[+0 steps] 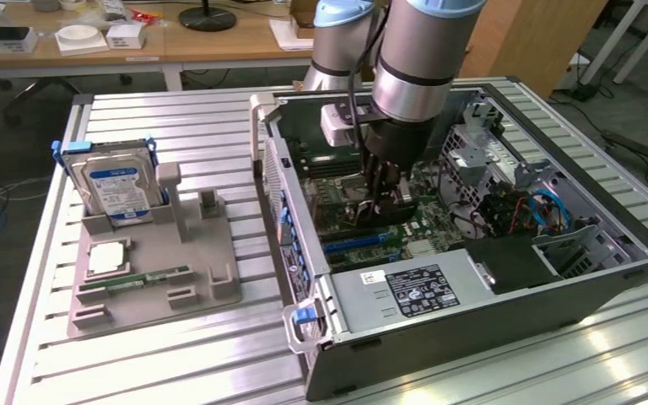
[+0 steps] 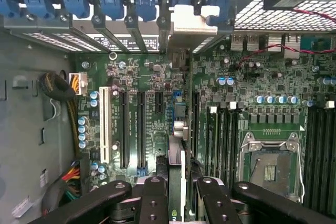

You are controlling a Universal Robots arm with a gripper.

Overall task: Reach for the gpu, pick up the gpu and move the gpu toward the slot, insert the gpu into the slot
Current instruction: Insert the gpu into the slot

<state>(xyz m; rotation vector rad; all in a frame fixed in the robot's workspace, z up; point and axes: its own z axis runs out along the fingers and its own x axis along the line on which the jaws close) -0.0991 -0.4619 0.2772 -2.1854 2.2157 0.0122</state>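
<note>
My gripper [image 1: 386,196] reaches down into the open computer case and is shut on the gpu [image 1: 391,209], a thin dark card held upright over the green motherboard [image 1: 425,226]. In the wrist view the gpu [image 2: 178,145] shows edge-on between my two black fingers [image 2: 155,198], and its silver end bracket [image 2: 184,23] lies against the case's rear opening. Long black connector strips [image 2: 124,129] run parallel to the card on both sides. The slot under the card's edge is hidden by the card, so I cannot tell whether the card sits in it.
A grey fixture tray [image 1: 206,295] at the exterior view's left holds a silver drive with a blue-white label [image 1: 116,190], a square chip [image 1: 108,256] and a green memory stick [image 1: 149,276]. The power supply [image 1: 408,291], drive cage cables [image 1: 543,211] and processor socket [image 2: 270,166] crowd the case.
</note>
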